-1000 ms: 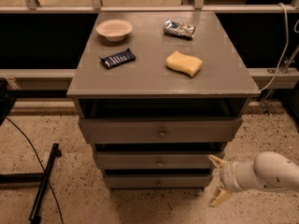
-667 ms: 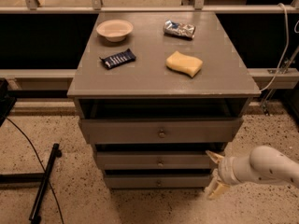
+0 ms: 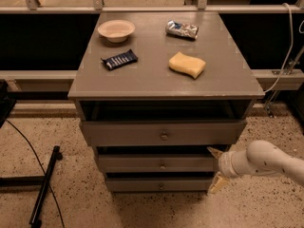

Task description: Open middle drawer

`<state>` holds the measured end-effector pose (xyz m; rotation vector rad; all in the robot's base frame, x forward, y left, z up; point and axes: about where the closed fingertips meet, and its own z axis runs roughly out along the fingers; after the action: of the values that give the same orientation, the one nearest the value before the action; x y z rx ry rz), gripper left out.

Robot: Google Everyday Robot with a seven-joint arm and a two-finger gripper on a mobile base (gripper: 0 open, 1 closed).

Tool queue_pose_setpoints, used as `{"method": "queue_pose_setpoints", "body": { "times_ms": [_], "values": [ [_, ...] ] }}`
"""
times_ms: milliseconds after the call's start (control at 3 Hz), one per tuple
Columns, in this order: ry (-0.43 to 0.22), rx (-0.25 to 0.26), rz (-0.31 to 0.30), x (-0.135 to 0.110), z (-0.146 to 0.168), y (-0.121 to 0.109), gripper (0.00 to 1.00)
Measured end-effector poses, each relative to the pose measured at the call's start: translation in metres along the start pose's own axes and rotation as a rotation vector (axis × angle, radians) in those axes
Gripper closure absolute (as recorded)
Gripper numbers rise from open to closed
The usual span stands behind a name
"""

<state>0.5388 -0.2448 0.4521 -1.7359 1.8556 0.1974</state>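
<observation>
1. the middle drawer (image 3: 137,164) sits low in the centre of the frame. it is the second of three grey fronts under the tabletop (image 3: 156,82), and it looks pushed in, so nothing is open yet.
2. the gripper (image 3: 214,169) is at the lower right, at the right-hand end of that front. its two pale fingers are spread apart, one tip up by the drawer's top edge and one down beside the bottom drawer (image 3: 142,185). they hold nothing.
3. the small round knob (image 3: 162,166) is at the centre of the front, well to the left of the fingers. closing here would likely catch only air or the corner of the front.
4. the lower finger is close to the bottom drawer, so a grab from this height could hook the wrong front.
5. the knob is small and smooth-looking. a shallow pinch could slip off it once the pull starts.
6. a pull off to one side might skew the drawer and jam it.
7. a jolt to the cabinet could shift the bowl (image 3: 116,30), snack bar (image 3: 119,59), foil packet (image 3: 182,29) or yellow sponge (image 3: 187,64) on top.
</observation>
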Motion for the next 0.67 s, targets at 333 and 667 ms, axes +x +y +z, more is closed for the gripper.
{"method": "queue_pose_setpoints", "body": {
  "times_ms": [333, 667],
  "values": [
    [0.01, 0.0, -0.002, 0.003, 0.014, -0.01, 0.0],
    [0.021, -0.005, 0.006, 0.009, 0.026, -0.014, 0.0]
  ]
}}
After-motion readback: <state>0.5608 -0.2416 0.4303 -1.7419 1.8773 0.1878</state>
